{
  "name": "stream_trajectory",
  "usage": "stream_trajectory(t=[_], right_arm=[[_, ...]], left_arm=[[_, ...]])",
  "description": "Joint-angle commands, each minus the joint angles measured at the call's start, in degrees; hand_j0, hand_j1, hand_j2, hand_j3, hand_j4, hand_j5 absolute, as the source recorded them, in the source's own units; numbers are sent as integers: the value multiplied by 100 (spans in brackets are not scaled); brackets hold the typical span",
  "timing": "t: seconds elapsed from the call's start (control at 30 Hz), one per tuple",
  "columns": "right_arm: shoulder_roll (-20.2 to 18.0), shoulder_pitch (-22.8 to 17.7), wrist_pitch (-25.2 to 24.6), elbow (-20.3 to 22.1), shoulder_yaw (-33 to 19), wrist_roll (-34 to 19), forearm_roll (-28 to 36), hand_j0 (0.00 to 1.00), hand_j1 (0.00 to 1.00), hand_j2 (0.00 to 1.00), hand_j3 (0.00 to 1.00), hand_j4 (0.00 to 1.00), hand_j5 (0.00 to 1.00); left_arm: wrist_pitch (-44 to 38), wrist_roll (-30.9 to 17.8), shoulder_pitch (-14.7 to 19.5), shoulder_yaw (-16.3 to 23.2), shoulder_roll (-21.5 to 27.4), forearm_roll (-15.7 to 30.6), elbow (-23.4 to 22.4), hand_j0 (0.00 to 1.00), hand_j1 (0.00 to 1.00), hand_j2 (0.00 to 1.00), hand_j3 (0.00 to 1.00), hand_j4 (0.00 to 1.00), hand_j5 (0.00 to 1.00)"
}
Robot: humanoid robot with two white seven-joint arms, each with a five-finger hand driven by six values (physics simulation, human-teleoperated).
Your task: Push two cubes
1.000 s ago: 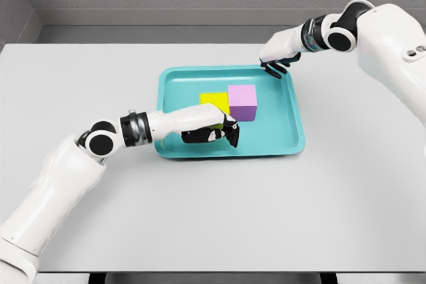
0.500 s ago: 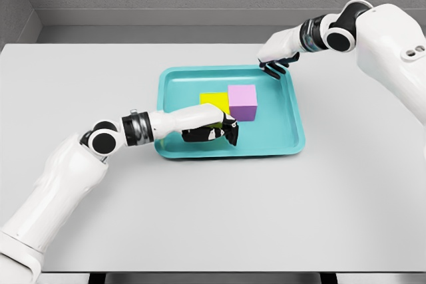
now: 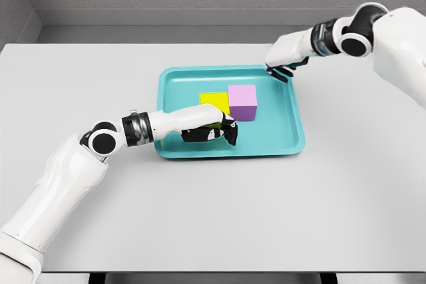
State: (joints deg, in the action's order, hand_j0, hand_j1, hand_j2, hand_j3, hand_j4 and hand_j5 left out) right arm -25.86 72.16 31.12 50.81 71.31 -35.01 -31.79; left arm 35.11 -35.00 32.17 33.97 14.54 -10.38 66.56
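From where I stand, both cubes sit inside the teal tray [image 3: 293, 131] on the grey table [image 3: 200, 217]: the yellow cube [image 3: 214, 100] and the pink cube [image 3: 242, 101] are side by side and touching, the pink one on the right. The left hand [image 3: 212, 126] lies low in the tray right at the near face of the yellow cube, fingers curled under and holding nothing (whether it actually touches the cube I can't make out). The right hand [image 3: 286, 63] hovers over the tray's far right corner, well apart from the cubes, fingers bent downward and also empty. I'd judge the pushing step is in hand, with the left hand set as the pusher. The next move seems to call for a steady, low shove that keeps both cubes together.
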Motion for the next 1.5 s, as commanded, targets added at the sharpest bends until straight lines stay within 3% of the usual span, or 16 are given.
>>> stream_trajectory(t=[0.0,0.37,0.57,0.8,1.1,1.47], right_arm=[[-191,0,-10,131,6,1,15,14,14,14,14,14,14],[-402,18,-10,140,-47,1,59,31,31,31,31,31,31],[-464,18,-18,290,-38,1,59,23,23,23,23,23,23],[-429,18,-97,298,15,1,50,27,27,27,27,27,27],[-420,9,-27,369,6,1,59,17,17,17,17,17,17],[-402,0,122,413,6,1,112,16,16,16,16,16,16]], left_arm=[[-11,0,0,-5,5,36,-20,33,33,33,33,33,33],[-11,0,0,-49,48,45,-29,33,33,33,33,33,33],[-11,0,53,-40,5,45,-91,33,33,33,33,33,33],[-11,0,158,-5,-4,45,-187,33,33,33,33,33,33],[-11,0,105,4,5,54,-143,31,31,31,31,31,31],[-11,0,123,4,-4,54,-398,31,31,31,31,31,31]])
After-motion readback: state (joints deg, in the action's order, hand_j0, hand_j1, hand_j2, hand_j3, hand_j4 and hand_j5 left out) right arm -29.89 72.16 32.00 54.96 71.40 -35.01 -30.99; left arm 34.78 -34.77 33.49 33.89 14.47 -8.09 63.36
